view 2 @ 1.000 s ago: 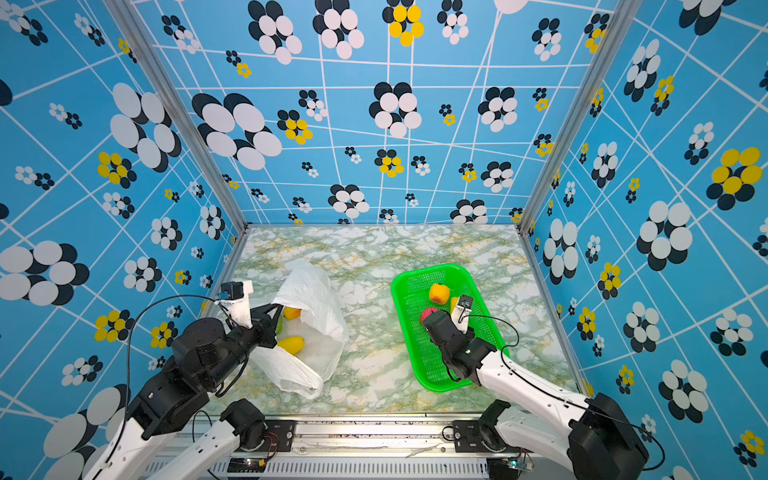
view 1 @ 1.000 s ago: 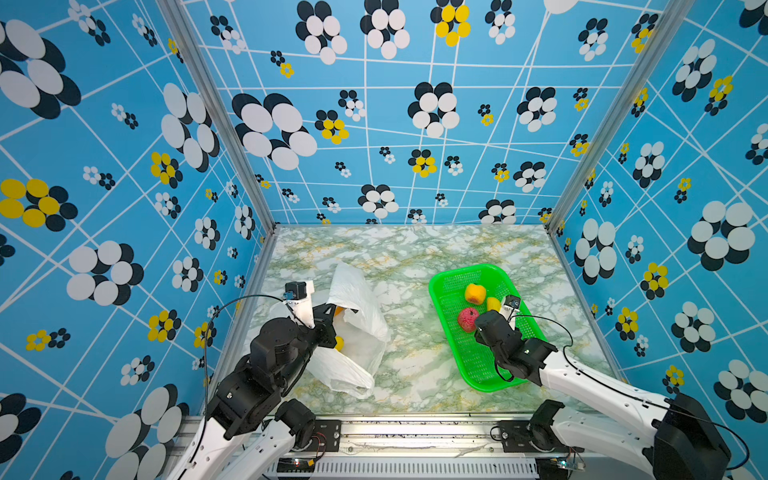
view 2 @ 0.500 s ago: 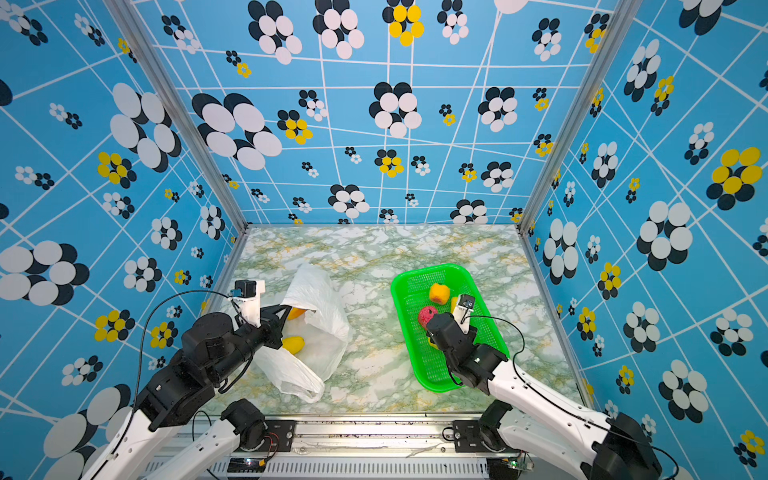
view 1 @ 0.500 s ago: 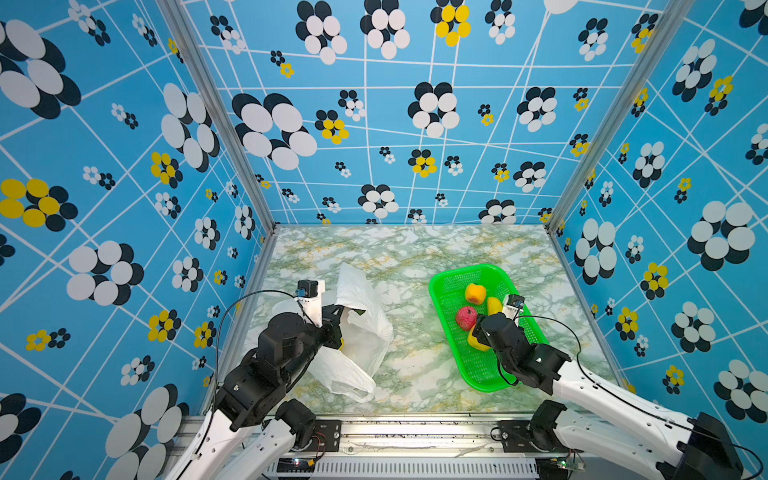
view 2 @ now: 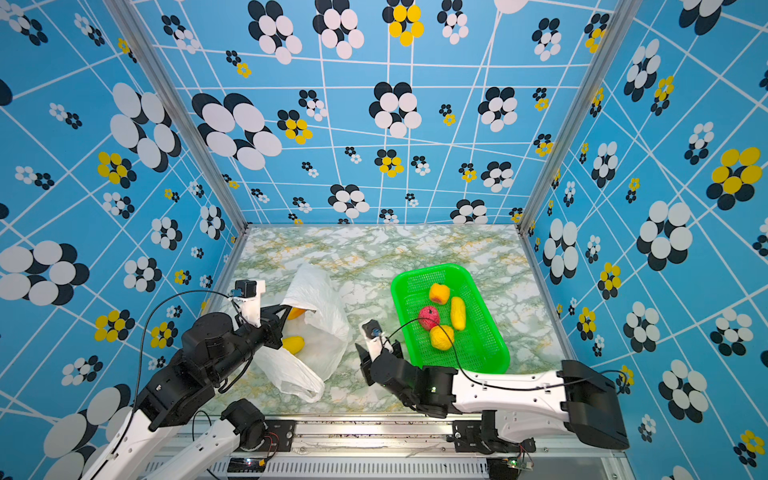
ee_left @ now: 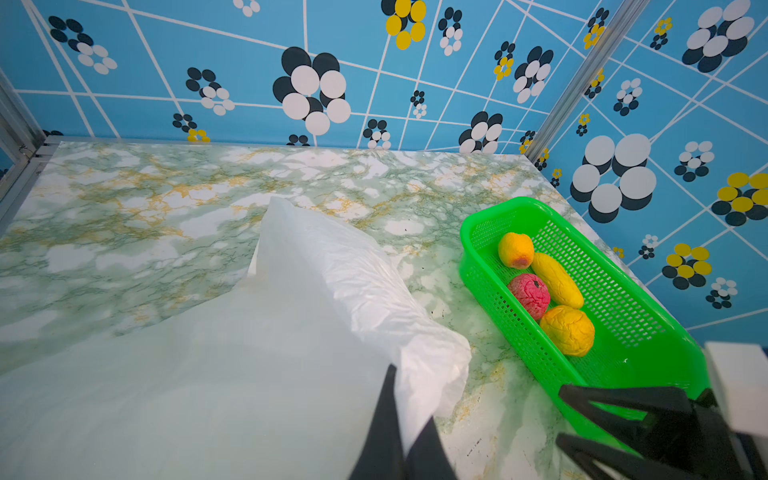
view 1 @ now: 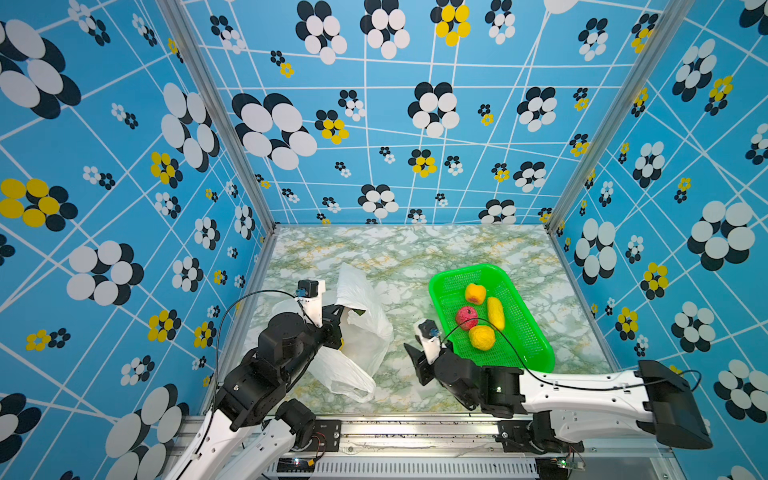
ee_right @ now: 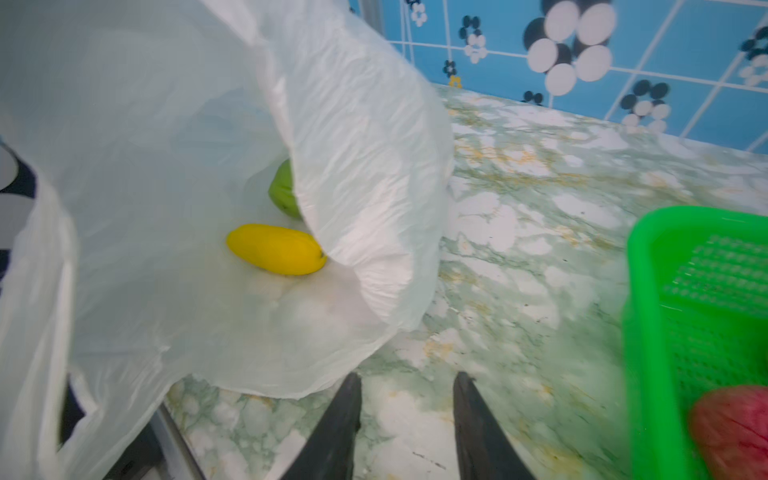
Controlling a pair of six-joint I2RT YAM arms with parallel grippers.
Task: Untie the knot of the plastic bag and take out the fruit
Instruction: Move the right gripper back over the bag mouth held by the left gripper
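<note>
The white plastic bag [view 1: 365, 332] lies on the left of the table with its mouth held up. My left gripper [ee_left: 409, 392] is shut on the bag's edge. The knot is not in view. Inside the bag lie a long yellow fruit [ee_right: 276, 249] and a green fruit [ee_right: 282, 191]. Several fruits lie in the green basket [view 1: 435, 303], among them a red one [view 1: 467, 318] and a yellow-orange one [view 1: 482, 337]. My right gripper [ee_right: 408, 378] is open and empty, well above the table between bag and basket, pointing at the bag's mouth.
Blue flowered walls close the marble table [view 1: 415, 249] on the left, back and right. A metal rail [view 1: 415, 428] with both arm bases runs along the front edge. The basket stands at the right, close to my right arm [view 1: 582, 390].
My right gripper has drawn back out of the basket toward the bag, leaving the yellow-orange fruit there, and its jaws have narrowed. My left gripper has shifted slightly right with the bag's edge.
</note>
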